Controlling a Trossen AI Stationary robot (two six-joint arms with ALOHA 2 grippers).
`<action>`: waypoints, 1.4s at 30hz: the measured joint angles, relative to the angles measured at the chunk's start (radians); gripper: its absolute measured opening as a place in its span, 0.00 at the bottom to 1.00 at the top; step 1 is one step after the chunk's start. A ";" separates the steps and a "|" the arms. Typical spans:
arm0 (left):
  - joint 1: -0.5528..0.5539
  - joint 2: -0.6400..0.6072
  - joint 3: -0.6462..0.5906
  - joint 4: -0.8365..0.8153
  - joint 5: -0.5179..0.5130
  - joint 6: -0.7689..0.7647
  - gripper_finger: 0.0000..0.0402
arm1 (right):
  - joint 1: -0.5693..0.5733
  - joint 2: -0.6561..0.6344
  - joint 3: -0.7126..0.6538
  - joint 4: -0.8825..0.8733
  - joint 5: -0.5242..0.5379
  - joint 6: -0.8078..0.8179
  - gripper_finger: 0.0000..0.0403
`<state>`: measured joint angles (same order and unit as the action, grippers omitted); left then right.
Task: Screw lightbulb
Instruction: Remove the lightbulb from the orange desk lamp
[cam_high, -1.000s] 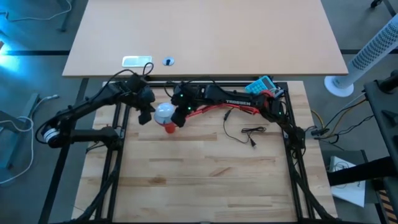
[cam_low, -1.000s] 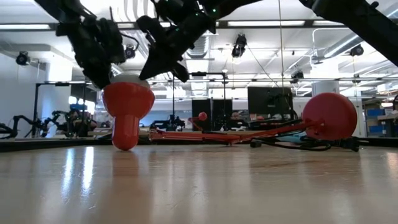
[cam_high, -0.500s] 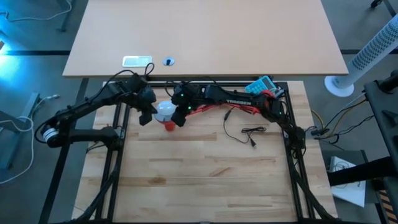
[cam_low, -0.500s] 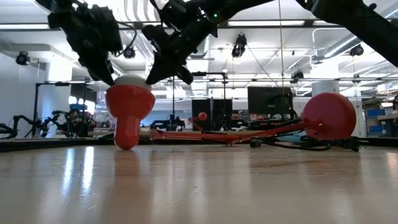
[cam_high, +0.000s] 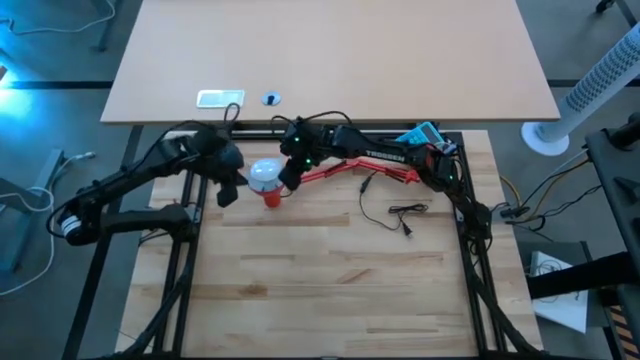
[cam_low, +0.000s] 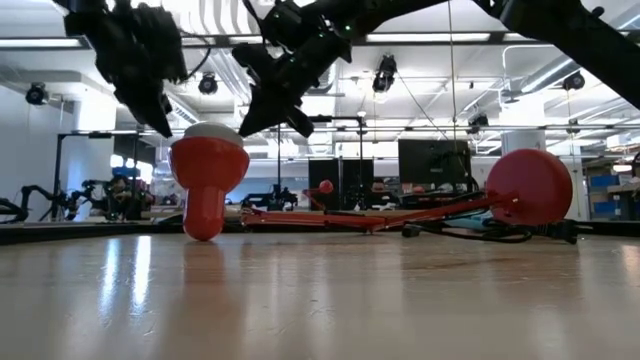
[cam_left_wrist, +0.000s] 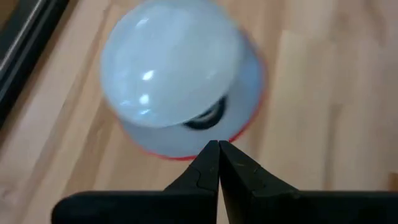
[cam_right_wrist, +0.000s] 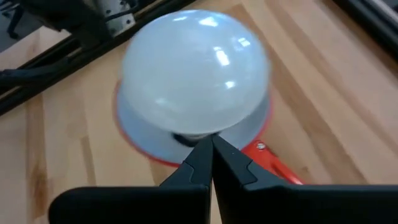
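You can't see the lightbulb's (cam_high: 262, 175) screw base: it is sunk in the red lamp shade (cam_low: 208, 166), only its white dome showing. Both grippers are empty, fingers pressed together: left gripper (cam_high: 224, 194) beside the shade, right gripper (cam_high: 288, 183) opposite.

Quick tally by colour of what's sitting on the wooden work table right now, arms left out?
White: 1, the lightbulb sitting in the lamp's shade.
Red: 1, the desk lamp, lying across the table.
Black: 1, the loose cable.
Blue: 1, a small item at the far right corner; what it is cannot be told.
Total: 4
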<state>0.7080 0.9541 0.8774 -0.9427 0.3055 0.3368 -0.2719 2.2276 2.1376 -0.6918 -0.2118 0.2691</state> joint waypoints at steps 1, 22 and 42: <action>0.022 0.011 -0.003 -0.002 -0.001 0.024 0.00 | 0.007 0.000 0.000 0.000 -0.003 0.006 0.00; 0.215 0.346 0.202 0.056 0.018 0.190 0.00 | 0.057 0.009 0.001 0.003 0.048 0.010 0.00; 0.220 0.410 0.167 0.123 0.106 0.189 0.00 | 0.057 0.010 0.000 0.023 0.047 0.009 0.00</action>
<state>0.9276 1.3637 1.0447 -0.8194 0.4114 0.5257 -0.2149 2.2375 2.1380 -0.6684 -0.1649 0.2780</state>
